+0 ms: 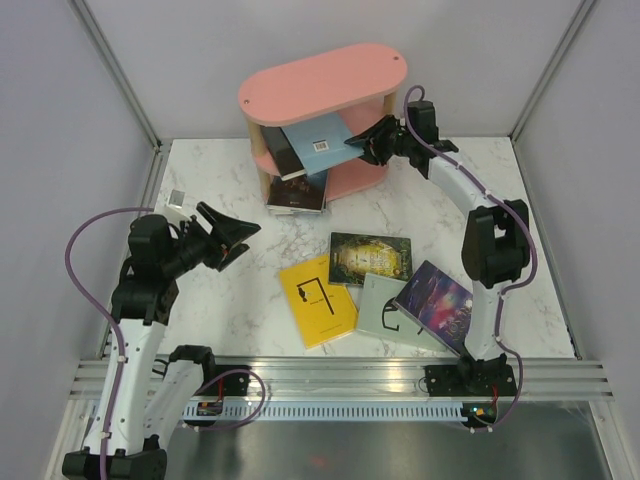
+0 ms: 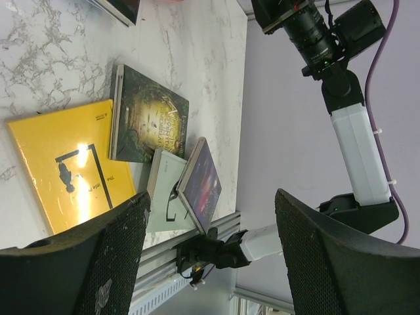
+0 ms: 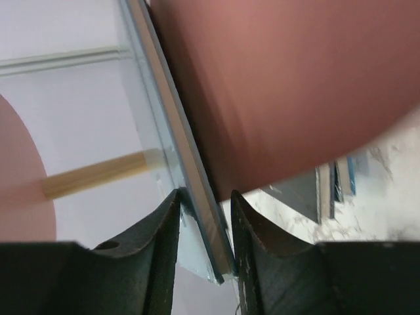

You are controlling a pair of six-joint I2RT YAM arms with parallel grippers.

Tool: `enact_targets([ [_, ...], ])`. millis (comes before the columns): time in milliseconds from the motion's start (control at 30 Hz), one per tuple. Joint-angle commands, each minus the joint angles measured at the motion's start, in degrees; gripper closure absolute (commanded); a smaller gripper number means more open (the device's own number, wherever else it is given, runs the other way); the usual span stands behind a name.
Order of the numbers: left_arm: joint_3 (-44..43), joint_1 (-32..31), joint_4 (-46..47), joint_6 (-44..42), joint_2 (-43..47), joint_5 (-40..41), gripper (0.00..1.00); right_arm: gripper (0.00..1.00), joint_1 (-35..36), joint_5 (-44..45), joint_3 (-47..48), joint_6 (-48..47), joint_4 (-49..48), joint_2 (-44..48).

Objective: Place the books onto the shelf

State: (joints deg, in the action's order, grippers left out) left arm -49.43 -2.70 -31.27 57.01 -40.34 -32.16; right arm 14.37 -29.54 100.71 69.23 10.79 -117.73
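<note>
The pink three-tier shelf (image 1: 320, 85) stands at the back of the table. My right gripper (image 1: 365, 145) is shut on the near edge of a blue book (image 1: 325, 135), which is tilted into the middle tier and leans on a black book (image 1: 285, 155). In the right wrist view the blue book (image 3: 177, 151) runs slantwise between the fingers (image 3: 157, 243), just under a pink board (image 3: 282, 85). A yellow book (image 1: 317, 300), a dark green-gold one (image 1: 370, 258), a pale grey-green one (image 1: 385, 305) and a purple galaxy one (image 1: 435, 298) lie on the table. My left gripper (image 1: 235, 240) hangs open and holds nothing.
A dark book (image 1: 297, 192) sticks out from the shelf's bottom tier. A wooden shelf post (image 3: 92, 174) stands left of the blue book. The purple book (image 2: 200, 184) lies propped on the pale one (image 2: 163, 190) near the front rail. Grey walls close in both sides.
</note>
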Motion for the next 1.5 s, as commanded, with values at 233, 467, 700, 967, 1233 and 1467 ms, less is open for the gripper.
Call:
enact_targets([
  [233,-2.78,0.33,-0.11,-4.54,-3.17,-2.81,0.21,0.56,4.26,1.86,12.58,2.66,-1.56,-6.01],
  [467,-2.51,0.41,-0.02,-5.33,-4.83,-2.99,0.21,0.48,4.61,0.63,10.83,1.7,-1.3,-4.53],
  [700,-2.51,0.41,0.77,-5.51,-6.77,-3.61,0.21,0.36,2.77,2.47,9.25,-4.19,6.78,-2.15],
  [967,-1.64,0.41,0.94,-5.69,-7.39,-3.43,0.21,0.32,-4.87,3.53,1.09,-11.3,14.43,5.05],
  [1233,4.24,0.41,1.12,-5.69,-8.09,-3.17,0.23,0.41,-7.6,-1.3,-13.41,-16.49,13.22,16.03],
  [1467,6.1,0.41,0.51,-5.25,-5.55,-3.08,0.25,0.74,-7.52,-9.3,-33.87,-3.69,-9.78,21.49],
])
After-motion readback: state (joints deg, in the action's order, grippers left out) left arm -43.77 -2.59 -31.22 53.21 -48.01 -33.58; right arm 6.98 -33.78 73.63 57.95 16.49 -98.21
